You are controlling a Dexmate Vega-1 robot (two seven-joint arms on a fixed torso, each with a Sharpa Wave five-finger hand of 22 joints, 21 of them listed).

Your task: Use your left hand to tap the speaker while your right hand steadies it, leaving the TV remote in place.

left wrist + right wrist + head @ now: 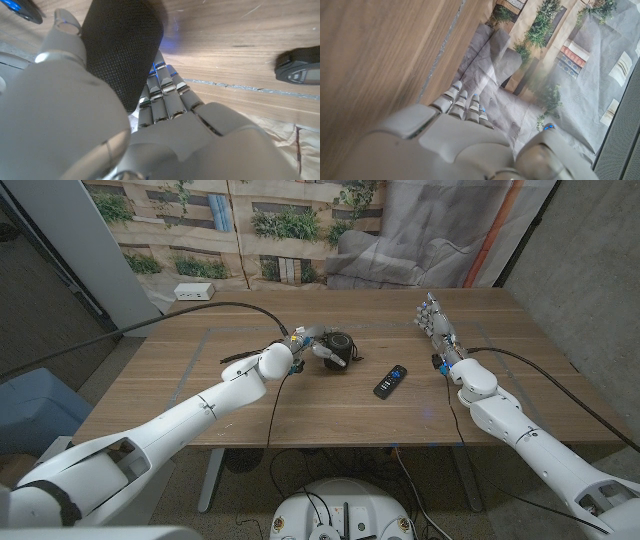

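The black speaker (340, 346), mid-counter beside the TV remote (391, 381), was touched by the left hand (303, 343), grasp unclear, while the empty, spread right hand (434, 318) was yet to be brought over for steadying.

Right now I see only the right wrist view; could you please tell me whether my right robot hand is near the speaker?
Observer: No, the right robot hand holds nothing, well apart from the round black mesh speaker.
Operator: What lies between them?
Observer: A slim black TV remote, on the wooden table.
Operator: And the left robot hand?
Observer: The left robot hand is at the speaker, fingers alongside its mesh.
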